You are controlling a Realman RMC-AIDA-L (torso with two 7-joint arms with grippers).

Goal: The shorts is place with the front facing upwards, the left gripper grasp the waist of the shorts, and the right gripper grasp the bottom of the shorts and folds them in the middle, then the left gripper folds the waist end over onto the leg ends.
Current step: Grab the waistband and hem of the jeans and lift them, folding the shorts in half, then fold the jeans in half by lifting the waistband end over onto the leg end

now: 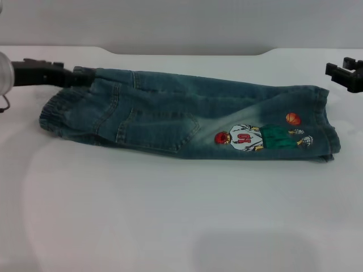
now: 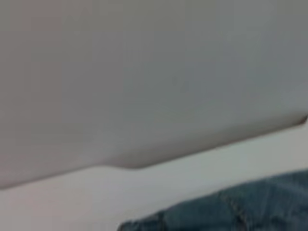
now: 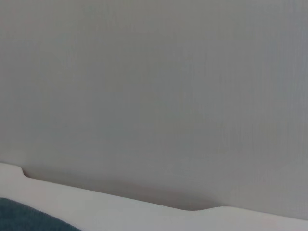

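The blue-green denim shorts point(image 1: 170, 116) lie folded lengthwise across the white table point(image 1: 170, 215), patch pocket and basketball-player embroidery point(image 1: 255, 137) facing up. The gathered waist point(image 1: 54, 116) is at the left and the leg ends point(image 1: 326, 122) at the right. My left gripper point(image 1: 84, 77) reaches in from the far left and is open above the waist's far corner. My right gripper point(image 1: 341, 72) hangs open beyond the hems at the far right, apart from the cloth. A denim edge point(image 2: 240, 207) shows in the left wrist view, and a small denim corner point(image 3: 24, 216) in the right wrist view.
The table's far edge point(image 1: 187, 54) runs just behind the shorts, with a grey wall point(image 1: 181, 22) beyond it. Bare white tabletop spreads in front of the shorts toward me.
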